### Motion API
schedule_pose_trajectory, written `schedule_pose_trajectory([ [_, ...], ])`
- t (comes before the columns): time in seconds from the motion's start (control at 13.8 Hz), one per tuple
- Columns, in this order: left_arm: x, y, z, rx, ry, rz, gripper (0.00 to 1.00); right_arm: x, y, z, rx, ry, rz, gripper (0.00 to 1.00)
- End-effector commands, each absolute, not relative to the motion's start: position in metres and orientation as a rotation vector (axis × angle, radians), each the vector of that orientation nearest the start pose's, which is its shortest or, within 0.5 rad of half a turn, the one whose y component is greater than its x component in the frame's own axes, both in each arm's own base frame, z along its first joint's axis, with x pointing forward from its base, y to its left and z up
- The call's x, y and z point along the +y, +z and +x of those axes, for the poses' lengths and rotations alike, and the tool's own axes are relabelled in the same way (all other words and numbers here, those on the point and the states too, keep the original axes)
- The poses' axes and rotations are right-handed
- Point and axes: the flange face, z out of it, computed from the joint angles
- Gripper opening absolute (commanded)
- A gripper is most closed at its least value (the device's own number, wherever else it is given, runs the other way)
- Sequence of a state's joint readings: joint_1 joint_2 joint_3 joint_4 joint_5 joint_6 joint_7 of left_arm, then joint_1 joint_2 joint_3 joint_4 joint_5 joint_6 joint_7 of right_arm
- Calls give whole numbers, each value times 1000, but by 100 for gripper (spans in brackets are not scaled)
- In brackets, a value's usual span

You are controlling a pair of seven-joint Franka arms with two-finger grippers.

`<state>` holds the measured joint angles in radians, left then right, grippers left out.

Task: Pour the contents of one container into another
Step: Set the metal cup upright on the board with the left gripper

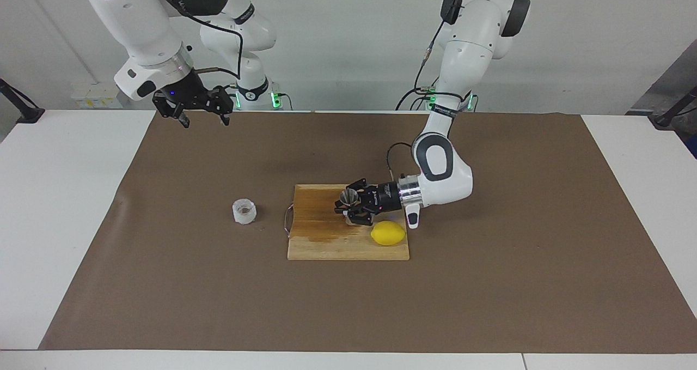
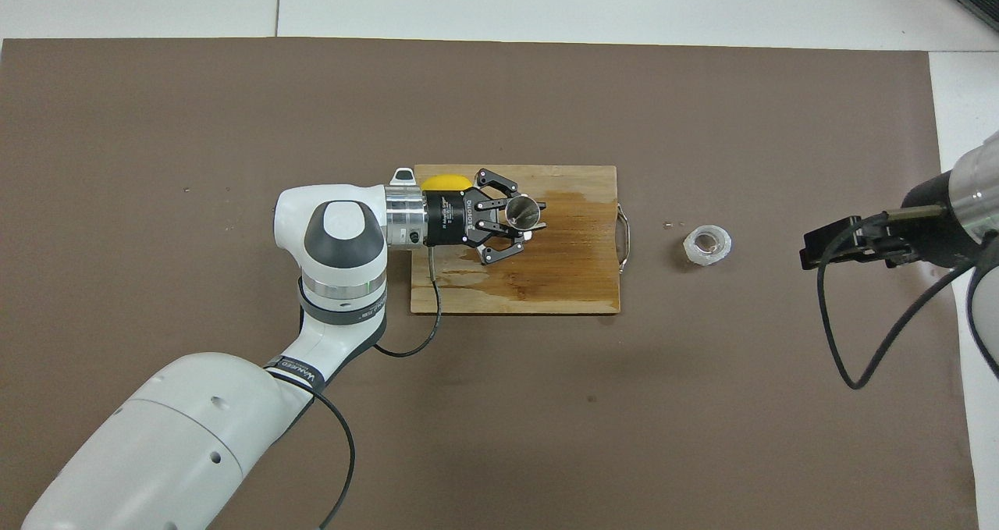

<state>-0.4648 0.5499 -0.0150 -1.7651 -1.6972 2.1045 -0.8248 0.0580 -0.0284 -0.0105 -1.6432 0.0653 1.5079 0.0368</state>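
Jigger (image 1: 348, 200), small, silver and waisted like an hourglass, stands upright on the wooden cutting board (image 1: 326, 244) with its open mouth upward; in the overhead view its round rim (image 2: 522, 211) shows plainly over the board's darker, wet-looking stain. The left gripper (image 1: 348, 206) lies level at the jigger, its fingers to either side of the narrow waist, the arm reaching in from the left arm's end of the table; whether the fingers press the metal or stand just off it I cannot tell. In the overhead view the same gripper (image 2: 521, 225) covers part of the board beside the jigger. A yellow lemon (image 1: 388, 233) sits on the board just beside the gripper's wrist, farther from the robots than the jigger. The board has a thin metal handle (image 1: 287, 220) at its edge toward the right arm's end. Off the board, on the brown mat (image 1: 490, 283) toward the right arm's end, stands the small whitish ridged plastic cup (image 1: 244, 211), upright, well apart from the jigger and untouched, with something brownish inside. The right gripper (image 1: 202, 116) hangs in the air over the mat's edge by its own base, fingers spread and holding nothing; that arm waits.
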Motion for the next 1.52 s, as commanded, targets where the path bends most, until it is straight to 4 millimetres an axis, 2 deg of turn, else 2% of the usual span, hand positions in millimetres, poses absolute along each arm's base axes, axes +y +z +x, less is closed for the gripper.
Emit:
schedule_pose_trajectory([
  [0.0, -353, 282, 580, 1349, -1036, 1445, 100, 31, 603, 536, 5, 179, -3055, 100],
  [0.36, -350, 290, 581, 1343, -1036, 1446, 100, 31, 603, 536, 5, 179, -3055, 100],
  [0.73, -341, 327, 579, 1286, -991, 1541, 100, 31, 603, 536, 5, 179, -3055, 100],
  [1.16, -331, 369, 579, 1111, -921, 1857, 100, 31, 603, 536, 5, 179, -3055, 100],
  [1.45, -316, 422, 573, 984, -724, 2127, 100, 31, 603, 536, 5, 179, -3055, 100],
])
